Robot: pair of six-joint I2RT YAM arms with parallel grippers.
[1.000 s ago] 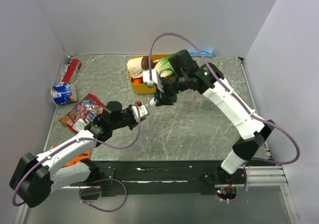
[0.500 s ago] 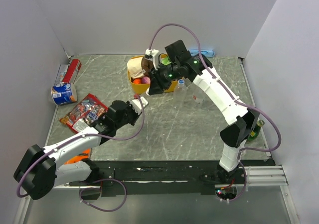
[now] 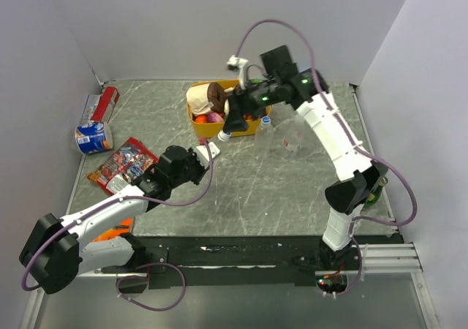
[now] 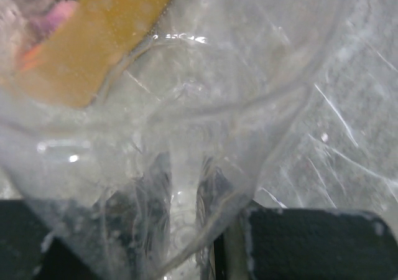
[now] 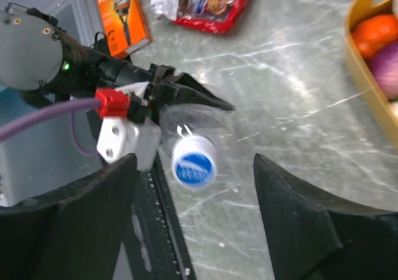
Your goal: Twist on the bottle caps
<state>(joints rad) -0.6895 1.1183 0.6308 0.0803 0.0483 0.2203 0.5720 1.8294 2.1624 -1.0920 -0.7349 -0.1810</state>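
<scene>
Blue cap (image 5: 194,163) is sitting on the neck of a clear bottle (image 5: 186,121), which is slanting just in front of the yellow tub (image 3: 199,128), its cap end pointing toward the tub. The left gripper (image 3: 204,155) is pinching the bottle's body. The right gripper (image 5: 193,158) is hovering by the tub's front edge, jaws spread wide to either side of the cap and touching nothing. A second bottle (image 3: 265,122) is standing just right of the tub, and a third bottle (image 3: 291,143) is standing near it. A red snack packet (image 3: 121,164) is lying well left of the tub.
</scene>
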